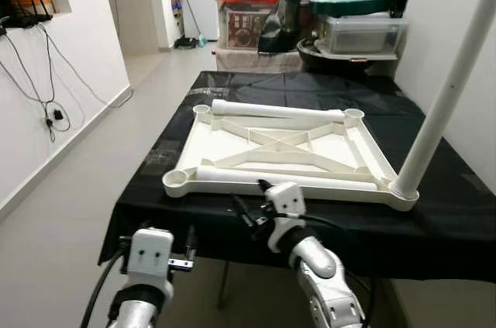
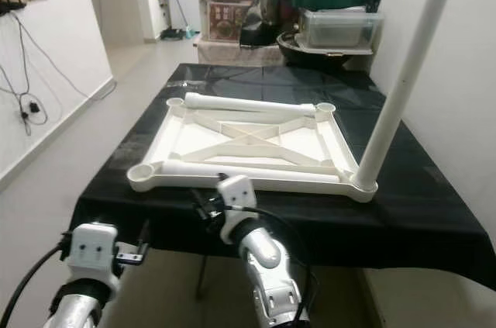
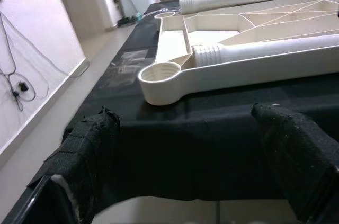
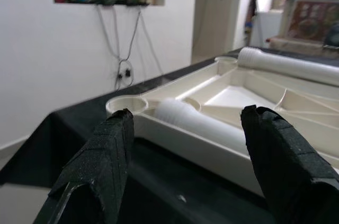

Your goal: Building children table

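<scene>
upside-down on a black cloth (image 1: pixel 449 212) draped over a table: one cream plastic tabletop (image 1: pixel 279 153), rectangular, ribbed underneath with crossing struts, a round threaded socket at each of four corners. three smooth white tube legs counted: one upright leg (image 1: pixel 446 99) screwed into the near right corner socket, one loose leg (image 1: pixel 283 178) lying inside along the near edge with its threaded end toward the empty near left socket (image 1: pixel 177 179), one far leg (image 1: pixel 275 109) lying along the far edge.

two grippers, both spread wide and holding nothing. right gripper (image 4: pixel 185 155) raised just before the near edge of the tabletop, wrapped black fingers (image 4: pixel 106 155) either side of the loose leg's end, not touching. left gripper (image 3: pixel 190 160) lower, at the table's front left edge, fabric-taped fingers (image 3: pixel 90 155) pointed toward the near left socket.

behind the table, stacked clear plastic storage boxes (image 1: pixel 356 29) with orange and green lids. white wall (image 1: pixel 70 72) with dangling black cables (image 1: pixel 46 103) on the left.
</scene>
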Robot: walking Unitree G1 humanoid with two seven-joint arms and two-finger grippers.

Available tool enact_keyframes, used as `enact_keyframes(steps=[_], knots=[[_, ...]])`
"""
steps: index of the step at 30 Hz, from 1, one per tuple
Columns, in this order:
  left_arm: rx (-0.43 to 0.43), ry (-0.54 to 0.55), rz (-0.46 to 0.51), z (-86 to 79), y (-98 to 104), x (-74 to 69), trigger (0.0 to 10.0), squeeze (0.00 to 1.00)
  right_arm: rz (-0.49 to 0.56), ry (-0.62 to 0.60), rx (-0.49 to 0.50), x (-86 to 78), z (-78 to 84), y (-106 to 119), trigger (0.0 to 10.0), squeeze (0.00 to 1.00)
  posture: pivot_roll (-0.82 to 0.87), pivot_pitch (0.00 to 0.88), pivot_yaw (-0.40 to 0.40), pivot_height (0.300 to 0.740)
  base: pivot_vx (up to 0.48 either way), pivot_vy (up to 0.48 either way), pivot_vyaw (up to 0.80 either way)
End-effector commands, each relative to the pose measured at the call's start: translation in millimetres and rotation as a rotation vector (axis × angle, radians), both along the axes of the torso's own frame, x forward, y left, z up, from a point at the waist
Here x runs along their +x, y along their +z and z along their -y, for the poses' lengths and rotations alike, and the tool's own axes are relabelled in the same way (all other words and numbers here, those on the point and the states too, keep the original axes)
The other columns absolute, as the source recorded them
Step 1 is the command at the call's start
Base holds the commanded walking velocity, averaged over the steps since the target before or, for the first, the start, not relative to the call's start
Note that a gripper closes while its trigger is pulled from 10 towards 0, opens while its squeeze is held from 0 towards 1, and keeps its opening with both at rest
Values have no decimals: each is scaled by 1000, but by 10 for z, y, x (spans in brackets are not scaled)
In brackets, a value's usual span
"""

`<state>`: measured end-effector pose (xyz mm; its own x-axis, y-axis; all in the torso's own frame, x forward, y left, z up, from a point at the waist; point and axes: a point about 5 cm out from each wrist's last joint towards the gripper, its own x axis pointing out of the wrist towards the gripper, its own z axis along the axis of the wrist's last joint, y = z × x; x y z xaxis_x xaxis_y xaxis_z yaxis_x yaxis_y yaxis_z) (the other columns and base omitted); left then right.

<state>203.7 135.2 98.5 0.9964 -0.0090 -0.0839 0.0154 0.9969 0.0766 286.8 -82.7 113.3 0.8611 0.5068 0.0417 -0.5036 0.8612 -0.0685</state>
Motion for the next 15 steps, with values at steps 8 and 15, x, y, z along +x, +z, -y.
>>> enact_keyframes(steps=[8, 15], knots=[[13, -15, 30, 54, 71, 10, 10000, 0, 20, -61, 26, 16, 102, 72, 10000, 0, 24, 0, 15, 740, 0, 0, 0], [11, 21, 95, 24, 245, 85, 10000, 0, 52, -77, 33, 75, 99, 172, 10000, 0, 23, 0, 14, 740, 0, 0, 0]])
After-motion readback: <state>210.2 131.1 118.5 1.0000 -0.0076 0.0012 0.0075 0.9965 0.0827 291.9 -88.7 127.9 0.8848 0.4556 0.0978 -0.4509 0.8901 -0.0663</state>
